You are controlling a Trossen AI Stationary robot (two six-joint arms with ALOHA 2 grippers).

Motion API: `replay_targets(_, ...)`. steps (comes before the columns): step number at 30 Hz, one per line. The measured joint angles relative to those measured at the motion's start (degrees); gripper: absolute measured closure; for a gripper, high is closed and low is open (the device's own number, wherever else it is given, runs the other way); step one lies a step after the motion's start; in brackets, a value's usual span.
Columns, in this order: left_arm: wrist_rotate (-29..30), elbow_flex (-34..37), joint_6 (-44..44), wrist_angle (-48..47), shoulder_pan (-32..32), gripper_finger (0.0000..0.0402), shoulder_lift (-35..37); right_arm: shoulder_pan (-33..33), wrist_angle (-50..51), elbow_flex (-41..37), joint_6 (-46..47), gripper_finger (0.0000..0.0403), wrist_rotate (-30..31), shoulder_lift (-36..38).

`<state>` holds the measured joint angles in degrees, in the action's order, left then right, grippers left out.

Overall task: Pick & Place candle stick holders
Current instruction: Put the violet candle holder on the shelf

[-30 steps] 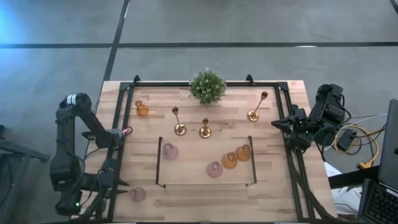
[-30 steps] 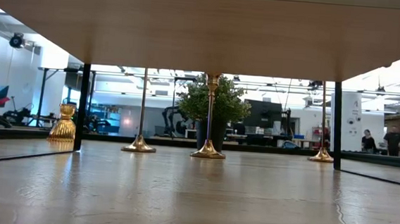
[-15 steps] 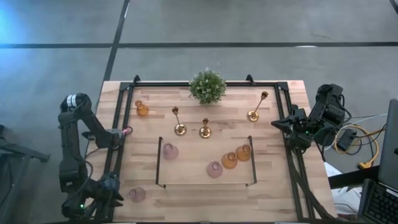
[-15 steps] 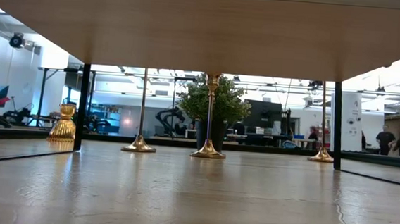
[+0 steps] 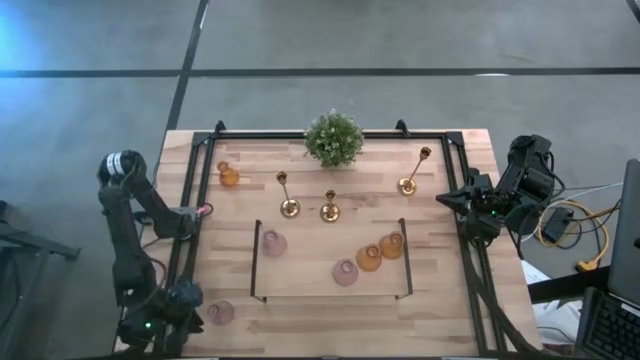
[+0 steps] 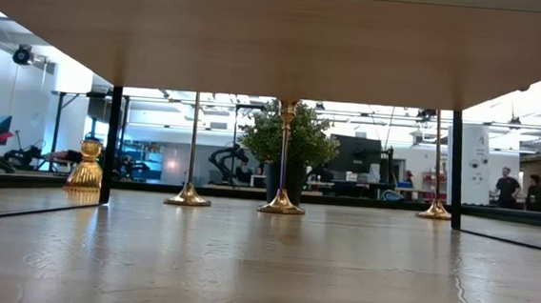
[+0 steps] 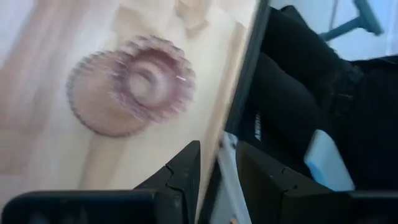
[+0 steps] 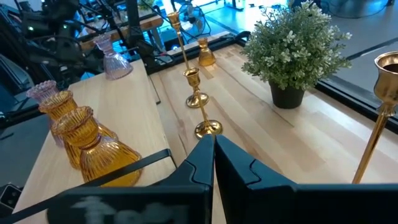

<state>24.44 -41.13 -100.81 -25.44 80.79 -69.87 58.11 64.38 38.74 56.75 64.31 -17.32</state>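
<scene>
Gold brass candlesticks, three of them, are seen upright on the wooden table [image 5: 440,300]: one [image 5: 288,196] and another [image 5: 329,207] near the middle, the third [image 5: 413,172] toward the right side, leaning in the high view. A green potted plant [image 5: 334,138] is set at the far edge, behind the middle pair.

Glass cups are spread around: an amber one [image 5: 228,175] at the far left, a pink one [image 5: 272,242] left of centre, a pink one [image 5: 345,271] and two amber ones [image 5: 369,257] [image 5: 391,244] grouped right of centre inside a thin black frame [image 5: 256,262]. One more pink cup [image 5: 220,312] is at the near-left corner, outside that frame.

The left pincer [image 5: 186,300] is placed just beside that corner pink cup, at the table's edge rail; its fingers [image 7: 184,172] are seen partly apart, clamped on nothing (the cup lies ahead of them, not between them).

The right pincer [image 5: 447,198] is parked at the right edge of the table, fingers together, nothing held.
</scene>
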Motion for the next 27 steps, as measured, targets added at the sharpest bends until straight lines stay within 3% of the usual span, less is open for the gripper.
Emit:
replay_targets(12, 1.0, 3.6, 8.0, 1.5, -4.1, 0.0296, -1.3, 0.0, 0.0, 0.0, 0.0, 0.0394, 0.0, 0.0)
replay_targets(20, 9.0, 4.1, 14.8, 1.5, -4.3, 0.0296, -1.3, 0.0, 0.0, 0.0, 0.0, 0.0394, 0.0, 0.0)
replay_targets(27, 11.2, 4.1, 18.6, -0.8, -5.5, 0.0296, -1.3, 0.0, 0.0, 0.0, 0.0, 0.0394, 0.0, 0.0)
